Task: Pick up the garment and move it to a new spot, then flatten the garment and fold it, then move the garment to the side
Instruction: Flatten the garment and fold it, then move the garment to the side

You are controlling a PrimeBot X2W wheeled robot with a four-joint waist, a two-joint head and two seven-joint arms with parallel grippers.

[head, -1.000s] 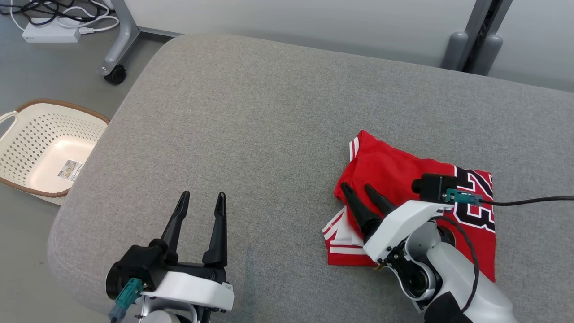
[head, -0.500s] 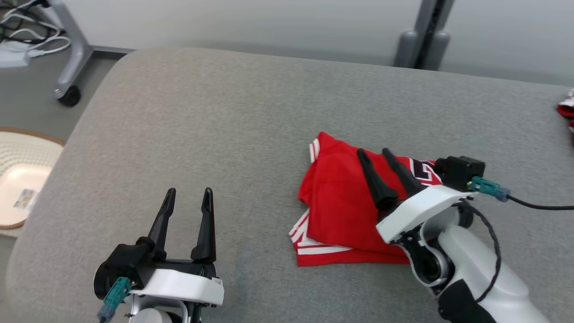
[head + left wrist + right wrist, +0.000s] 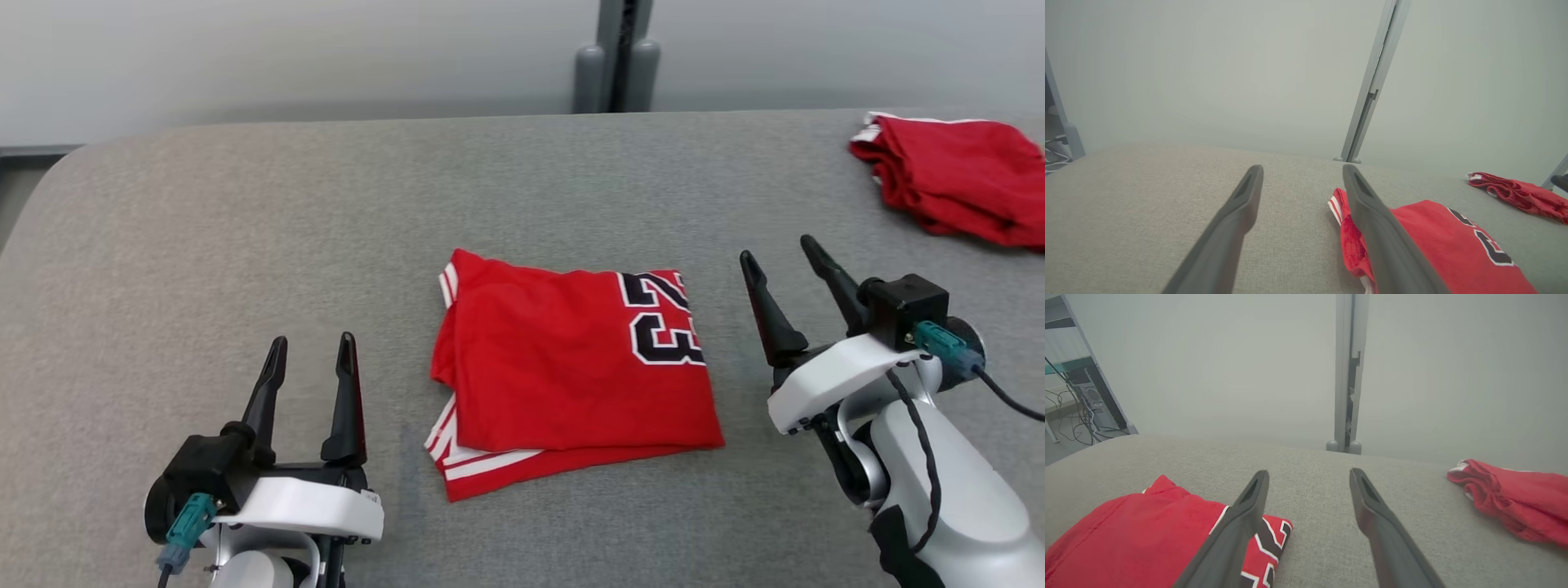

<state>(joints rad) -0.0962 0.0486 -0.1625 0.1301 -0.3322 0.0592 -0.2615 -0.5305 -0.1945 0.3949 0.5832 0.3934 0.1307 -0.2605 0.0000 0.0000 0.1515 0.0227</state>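
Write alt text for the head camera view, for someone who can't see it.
A folded red jersey with a black 23 lies flat in the middle of a grey padded surface. The open left gripper and open right gripper flank it without touching it. A crumpled red garment lies at the far right.

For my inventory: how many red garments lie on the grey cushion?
2. The folded red jersey lies in the middle; a crumpled red garment lies far right, partly out of frame.

Head view downward; wrist views low, seemingly wallward; common garment (image 3: 571, 367)
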